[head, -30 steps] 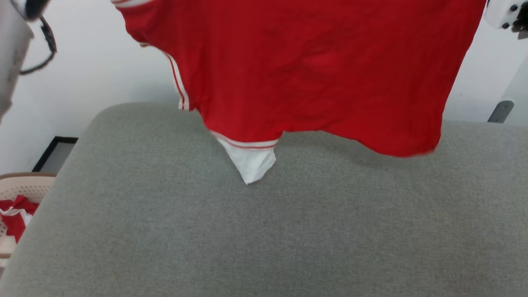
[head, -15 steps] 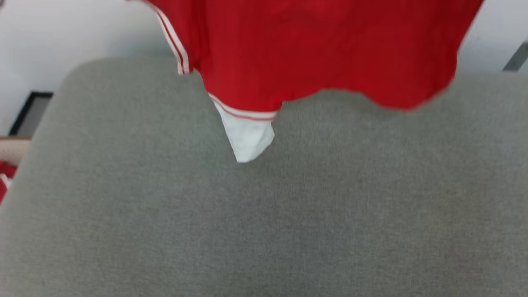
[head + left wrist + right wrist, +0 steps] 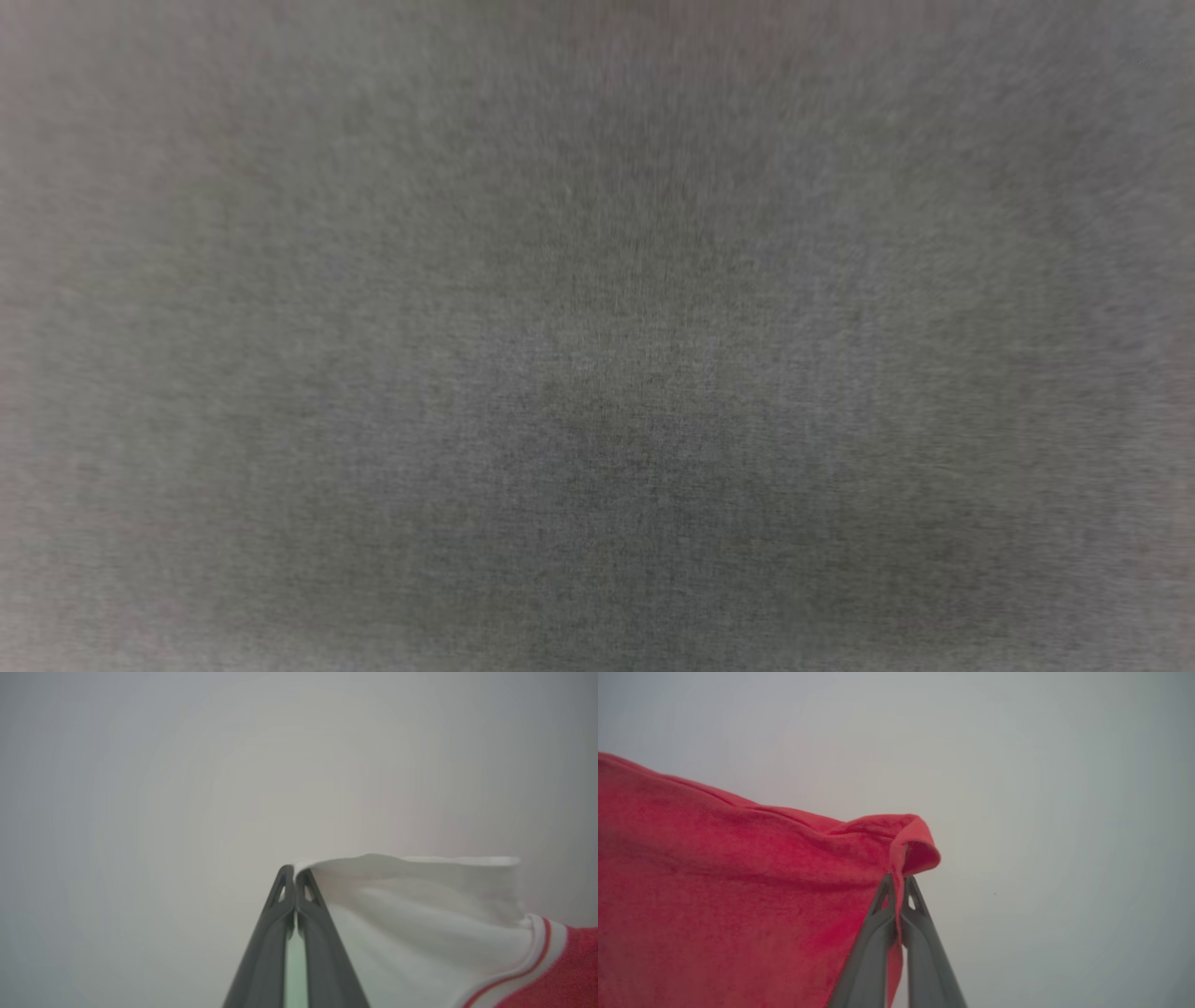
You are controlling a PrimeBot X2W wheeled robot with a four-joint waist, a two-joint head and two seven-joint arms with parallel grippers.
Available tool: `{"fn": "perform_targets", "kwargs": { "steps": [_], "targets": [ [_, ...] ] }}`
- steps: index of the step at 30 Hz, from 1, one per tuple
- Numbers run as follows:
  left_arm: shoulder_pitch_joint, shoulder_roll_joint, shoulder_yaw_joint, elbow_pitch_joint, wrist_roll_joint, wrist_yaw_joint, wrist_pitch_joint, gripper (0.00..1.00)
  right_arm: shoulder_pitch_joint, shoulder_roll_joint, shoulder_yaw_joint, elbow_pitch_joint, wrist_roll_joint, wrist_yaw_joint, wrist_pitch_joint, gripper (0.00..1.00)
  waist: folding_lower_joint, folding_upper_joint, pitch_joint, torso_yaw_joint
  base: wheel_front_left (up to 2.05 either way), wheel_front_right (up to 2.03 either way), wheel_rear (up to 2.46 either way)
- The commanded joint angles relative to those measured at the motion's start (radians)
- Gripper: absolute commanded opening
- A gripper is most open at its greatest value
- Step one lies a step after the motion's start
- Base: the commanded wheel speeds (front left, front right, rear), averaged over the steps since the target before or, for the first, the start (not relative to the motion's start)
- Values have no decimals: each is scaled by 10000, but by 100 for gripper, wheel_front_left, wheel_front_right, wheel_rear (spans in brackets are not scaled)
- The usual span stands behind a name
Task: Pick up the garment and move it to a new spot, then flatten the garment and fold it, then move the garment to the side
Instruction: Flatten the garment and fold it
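In the left wrist view my left gripper (image 3: 295, 872) is shut on a white corner of the garment (image 3: 420, 914), whose white panel runs right to striped trim and red cloth. In the right wrist view my right gripper (image 3: 899, 883) is shut on a bunched red edge of the garment (image 3: 714, 882), which spreads away to the left. Both grippers hold the cloth up against a plain pale wall. In the head view the garment is out of view.
The head view looks closely down on a grey fabric surface (image 3: 597, 336), blurred. Behind both grippers stands a plain pale wall (image 3: 187, 765).
The head camera has tilted down: the hanging red garment slid up out of the head view, leaving the grey surface. Whether the garment itself moved I cannot tell.
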Motion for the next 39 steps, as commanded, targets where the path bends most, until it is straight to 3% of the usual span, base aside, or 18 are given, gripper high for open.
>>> {"fn": "perform_targets", "kwargs": {
  "steps": [1, 10, 17, 23, 28, 33, 36, 39],
  "targets": [
    [-113, -118, 116, 15, -65, -115, -161, 0, -164, -103, -241, -197, -426, -10, -58, 0, 0, 0, 2137, 235, 0, 0, 0],
    [1335, -140, 958, -709, 14, -366, -281, 0, 1407, -131, -1789, -725, -1931, -10, -69, 0, 0, 0, 2748, 722, 0, 0, 0],
    [3387, -685, 736, 54, -291, -912, -249, 0, 2866, -112, -2170, -198, -2045, -10, -68, 0, 0, 0, 1947, 1053, 0, 0, 0],
    [5074, -841, -207, -384, -1113, -1028, 1039, 0, 4199, -152, -1679, -198, -1392, -10, -7, 0, 0, 0, 670, 1236, 0, 0, 0],
    [6885, -24, -1462, -2073, -2120, -1024, 2620, 0, 5945, -508, -975, -871, -378, -10, 300, 0, 0, 0, -595, 1289, 0, 0, 0],
    [8623, 1239, -1985, -3832, -2924, -1021, 3511, 0, 8094, -1146, -456, -2082, 1137, -10, 980, 0, 0, 0, -1690, 1208, 0, 0, 0],
    [9856, 1907, -2062, -5055, -3321, -643, 3826, 0, 9509, -1613, -223, -2912, 1962, -10, 1302, 0, 0, 0, -2278, 1131, 0, 0, 0],
    [11147, 2681, -2203, -6576, -3661, 16, 4118, 0, 10923, -2098, -90, -3766, 2638, -10, 1577, 0, 0, 0, -2764, 1104, 0, 0, 0]
  ]
}}
